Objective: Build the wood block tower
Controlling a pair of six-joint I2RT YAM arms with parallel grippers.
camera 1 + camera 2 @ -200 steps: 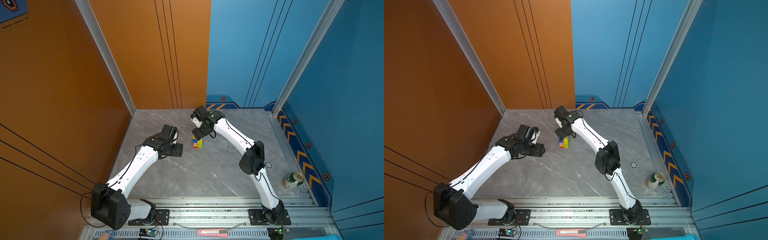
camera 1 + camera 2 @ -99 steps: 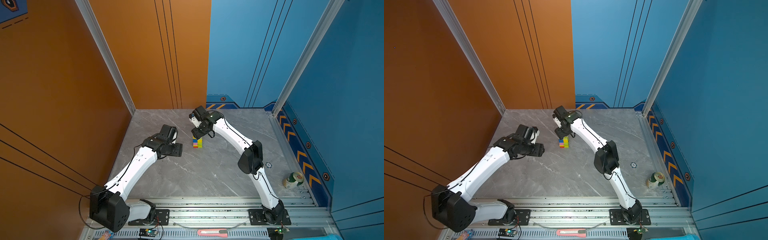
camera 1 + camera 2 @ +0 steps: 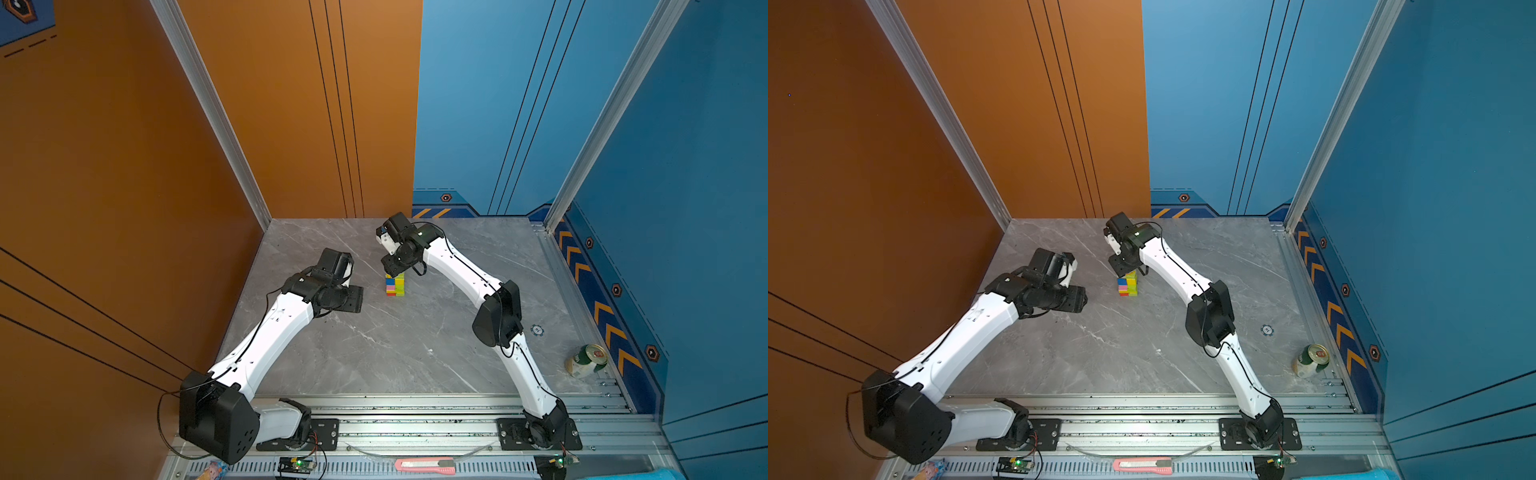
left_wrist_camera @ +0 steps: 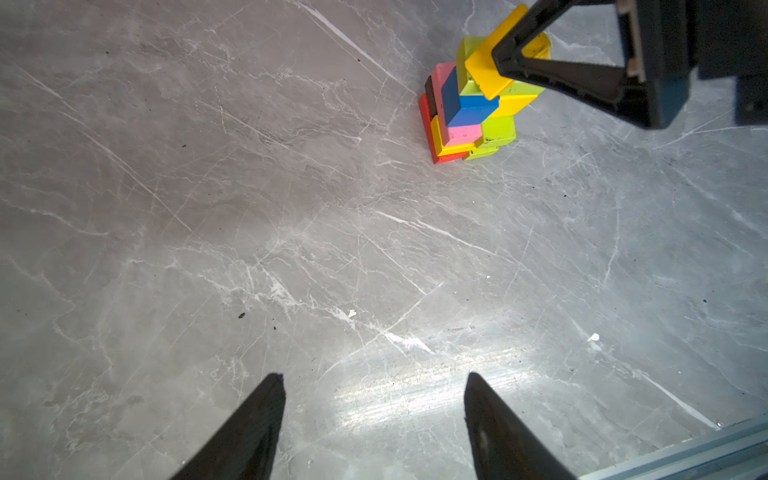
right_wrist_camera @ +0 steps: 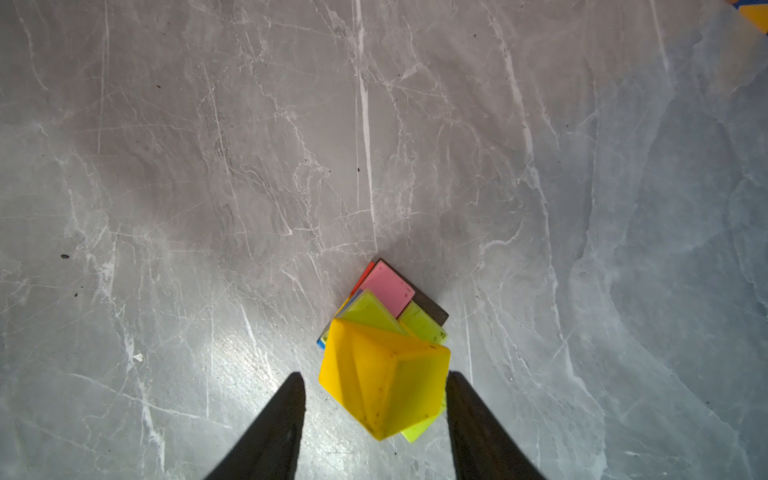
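My right tool (image 5: 375, 374) stands partly open around the yellow roof block (image 5: 384, 386) on top of the tower (image 3: 395, 285) in the middle of the worktop (image 3: 415, 353); my left tool (image 4: 374, 376) is open near it, holding nothing.

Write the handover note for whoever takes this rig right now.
Left gripper: open, empty, over the table, apart from the tower.
Right gripper: open, jaws straddling the yellow prism at the tower's top; a gap shows on one side.
Done: tower stacked, prism on top.
Left: probably check that the prism sits square, then lift the right arm clear.
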